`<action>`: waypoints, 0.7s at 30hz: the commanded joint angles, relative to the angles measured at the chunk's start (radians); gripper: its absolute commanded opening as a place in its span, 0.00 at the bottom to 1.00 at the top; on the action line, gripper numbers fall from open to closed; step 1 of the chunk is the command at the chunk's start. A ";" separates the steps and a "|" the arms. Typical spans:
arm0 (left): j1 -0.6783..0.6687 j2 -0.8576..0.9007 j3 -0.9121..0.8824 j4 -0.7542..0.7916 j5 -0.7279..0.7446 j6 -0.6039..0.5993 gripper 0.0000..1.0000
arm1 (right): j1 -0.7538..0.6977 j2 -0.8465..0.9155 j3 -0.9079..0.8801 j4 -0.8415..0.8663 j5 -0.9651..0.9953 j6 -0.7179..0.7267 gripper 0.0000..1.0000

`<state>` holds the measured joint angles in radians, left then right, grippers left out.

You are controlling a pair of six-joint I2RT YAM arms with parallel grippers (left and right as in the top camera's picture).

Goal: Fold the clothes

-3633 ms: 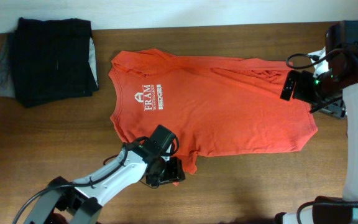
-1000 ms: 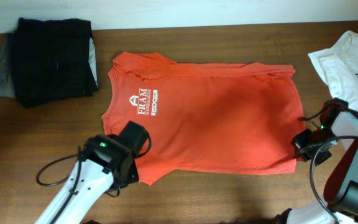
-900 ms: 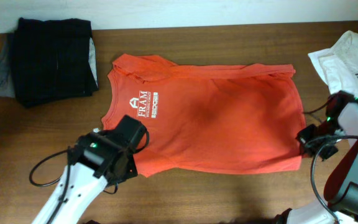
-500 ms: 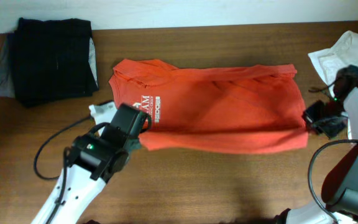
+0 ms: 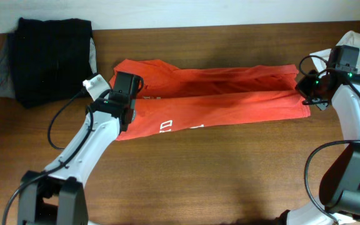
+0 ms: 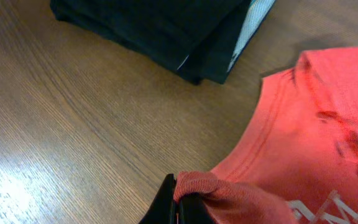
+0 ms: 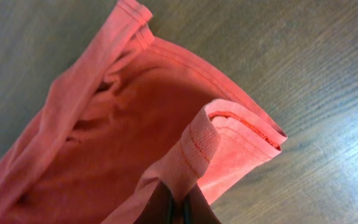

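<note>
Red-orange T-shirt (image 5: 230, 103) lies half folded on the wooden bench (image 5: 199, 175), long axis left to right. Left gripper (image 6: 178, 200) pinches its collar end, right gripper (image 7: 178, 208) its hem end; the far edge lies just beyond both

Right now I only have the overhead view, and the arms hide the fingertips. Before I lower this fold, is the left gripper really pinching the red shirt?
Observer: Yes. The left wrist view shows the left gripper shut on a bunched fold of the red shirt, just beside the neckline.
Operator: And the right side?
Observer: The right wrist view shows the right gripper clamped on a doubled-over hem, with the stitched edge curling above the fingers.
</note>
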<state>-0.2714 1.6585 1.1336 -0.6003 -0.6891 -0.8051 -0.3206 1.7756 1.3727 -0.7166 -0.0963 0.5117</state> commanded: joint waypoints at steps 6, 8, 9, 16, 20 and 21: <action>0.012 0.127 0.013 0.157 0.092 -0.002 0.06 | 0.031 0.103 0.013 0.125 0.028 -0.033 0.04; 0.013 0.163 0.013 0.200 0.092 -0.002 0.32 | 0.048 0.121 0.013 0.157 0.029 -0.055 0.30; 0.013 0.176 0.013 0.208 0.092 -0.002 0.61 | 0.052 0.122 0.013 0.161 0.044 -0.057 0.68; 0.018 0.143 0.183 0.200 0.190 0.446 0.99 | 0.047 0.121 0.319 -0.126 0.008 -0.150 0.98; 0.099 0.172 0.260 0.270 0.534 0.524 1.00 | 0.079 0.121 0.425 -0.220 -0.005 -0.191 0.98; 0.132 0.197 0.278 0.289 0.679 0.578 0.99 | 0.092 0.124 0.424 -0.235 -0.005 -0.207 0.99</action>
<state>-0.2077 1.8294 1.3701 -0.3386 -0.3435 -0.3698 -0.2611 1.9015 1.7836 -0.9226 -0.0868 0.3542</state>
